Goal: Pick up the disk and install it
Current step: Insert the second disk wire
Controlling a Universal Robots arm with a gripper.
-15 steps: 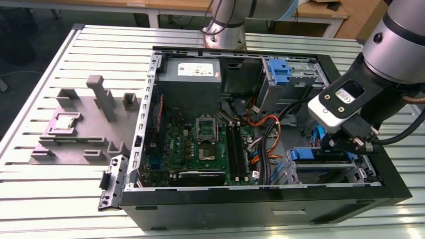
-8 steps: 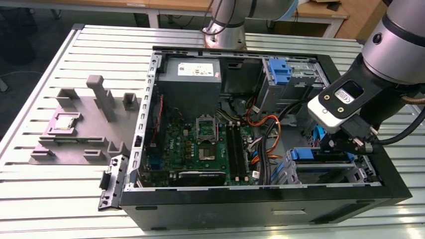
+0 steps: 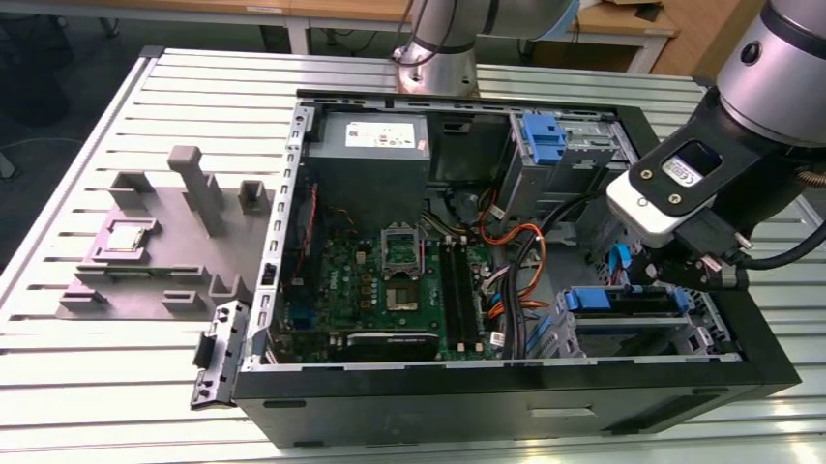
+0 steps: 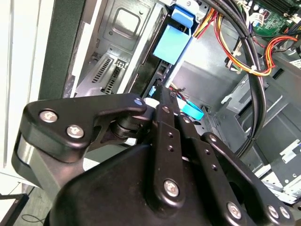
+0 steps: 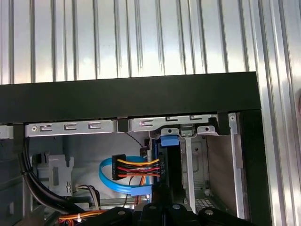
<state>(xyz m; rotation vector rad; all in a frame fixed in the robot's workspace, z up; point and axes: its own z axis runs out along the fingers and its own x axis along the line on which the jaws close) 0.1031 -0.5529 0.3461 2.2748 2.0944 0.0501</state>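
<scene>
Disk seated in case bay, gripper just above it

Disk (image 3: pixel 629 302) with blue bracket sits in the drive bay at the case's (image 3: pixel 516 401) near corner, on the exterior view's right. Gripper (image 3: pixel 674 275) hangs inside the case right over the disk's far edge; contact unclear. In the second wrist view the gripper (image 4: pixel 157 92) fingers look pressed together, nothing between. Orange and black cables (image 3: pixel 523 261) run beside the bay. Motherboard (image 3: pixel 387 280) lies toward the exterior view's left.

Silver-grey tubular arm (image 3: pixel 775 77) at the exterior view's upper right; white wrist block, black screwed gripper (image 4: pixel 162 101) linkages.
</scene>
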